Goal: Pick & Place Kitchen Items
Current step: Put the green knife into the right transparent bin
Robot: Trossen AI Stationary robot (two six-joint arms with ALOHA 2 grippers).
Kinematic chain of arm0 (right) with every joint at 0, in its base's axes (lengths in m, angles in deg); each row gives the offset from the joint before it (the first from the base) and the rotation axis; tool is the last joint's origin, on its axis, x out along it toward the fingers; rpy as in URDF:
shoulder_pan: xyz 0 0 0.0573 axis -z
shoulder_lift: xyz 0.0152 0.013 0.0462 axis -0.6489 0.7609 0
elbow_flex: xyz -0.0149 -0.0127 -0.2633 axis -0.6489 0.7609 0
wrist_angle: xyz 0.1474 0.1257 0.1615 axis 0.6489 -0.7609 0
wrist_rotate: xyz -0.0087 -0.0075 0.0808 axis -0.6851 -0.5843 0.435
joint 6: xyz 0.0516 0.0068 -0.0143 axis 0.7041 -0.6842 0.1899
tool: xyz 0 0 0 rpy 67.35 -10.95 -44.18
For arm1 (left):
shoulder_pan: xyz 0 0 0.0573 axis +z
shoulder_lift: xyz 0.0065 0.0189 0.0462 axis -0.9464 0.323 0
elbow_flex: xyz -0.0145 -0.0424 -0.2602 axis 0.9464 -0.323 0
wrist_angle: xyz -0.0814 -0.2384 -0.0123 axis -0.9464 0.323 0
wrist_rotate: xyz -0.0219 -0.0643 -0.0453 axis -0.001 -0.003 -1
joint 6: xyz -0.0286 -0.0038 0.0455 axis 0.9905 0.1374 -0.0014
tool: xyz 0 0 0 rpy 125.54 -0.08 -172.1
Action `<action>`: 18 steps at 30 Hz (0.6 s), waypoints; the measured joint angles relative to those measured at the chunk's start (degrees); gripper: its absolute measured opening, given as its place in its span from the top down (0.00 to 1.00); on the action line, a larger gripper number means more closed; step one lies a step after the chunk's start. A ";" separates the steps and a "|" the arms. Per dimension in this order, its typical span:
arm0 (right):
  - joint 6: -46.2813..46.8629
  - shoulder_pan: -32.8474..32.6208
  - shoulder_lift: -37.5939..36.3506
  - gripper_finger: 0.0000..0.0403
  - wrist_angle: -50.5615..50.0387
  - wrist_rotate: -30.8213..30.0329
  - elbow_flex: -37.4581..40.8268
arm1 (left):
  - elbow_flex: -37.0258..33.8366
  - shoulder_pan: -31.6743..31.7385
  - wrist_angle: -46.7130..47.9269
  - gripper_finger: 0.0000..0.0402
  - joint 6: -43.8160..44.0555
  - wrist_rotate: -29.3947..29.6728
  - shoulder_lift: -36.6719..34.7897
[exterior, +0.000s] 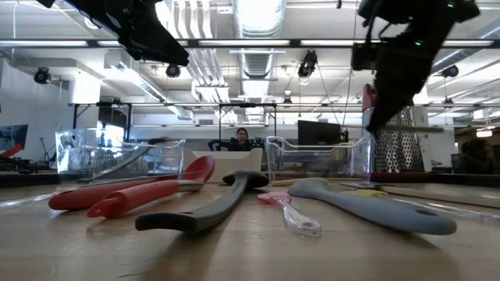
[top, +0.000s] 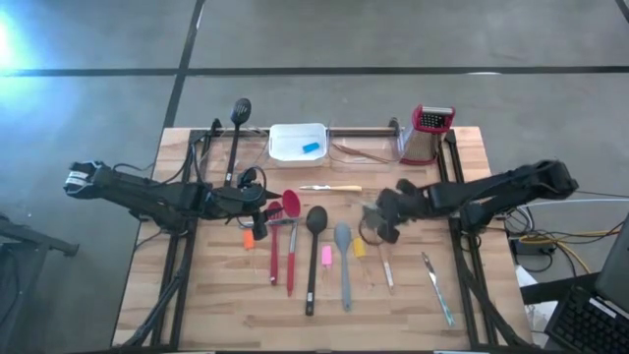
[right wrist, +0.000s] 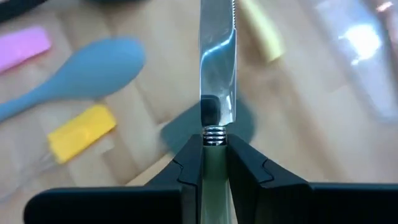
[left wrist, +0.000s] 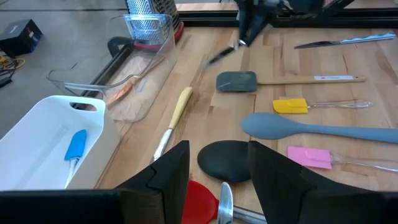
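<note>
My right gripper [top: 381, 218] [right wrist: 214, 140] is shut on a table knife [right wrist: 217, 56], held above the middle right of the table. My left gripper [top: 267, 208] [left wrist: 217, 168] is open and touches nothing; it hovers over the red spatula's head [left wrist: 199, 202] and the black spoon's bowl [left wrist: 227, 160]. Flat on the table lie two red spatulas [top: 280, 246], the grey-blue spoon [left wrist: 311, 127], a pink brush [left wrist: 309, 157], a yellow brush [left wrist: 290, 106], a grey wooden-handled spatula [left wrist: 236, 81], a yellow-handled knife [left wrist: 177, 109] and a second knife [top: 437, 285]. My right gripper pinches the knife between its two fingers on the pale handle, right behind the ribbed metal collar [right wrist: 214, 134]. The fingers lie along the knife, and the blade sticks straight out ahead of them. The knife is lifted clear of the table.
At the far edge stand the white tray [left wrist: 37, 143] with a blue brush [left wrist: 76, 146] in it, a clear container [left wrist: 134, 68] and the red-topped grater [top: 428, 133]. A black slotted spoon [top: 239, 123] lies at the far left, an orange brush [top: 249, 236] beside the red spatulas.
</note>
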 joint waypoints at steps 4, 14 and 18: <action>-7.72 6.21 -0.04 0.90 -1.17 0.04 -4.97 | 0.00 0.00 0.00 0.58 0.00 0.00 0.00; -19.19 22.48 0.24 0.90 -3.51 1.06 -17.12 | 0.00 0.01 -0.01 0.58 -0.02 0.00 0.00; -22.46 29.00 1.31 0.90 -3.58 6.33 -20.59 | 0.00 0.02 -0.02 0.58 -0.02 0.02 0.00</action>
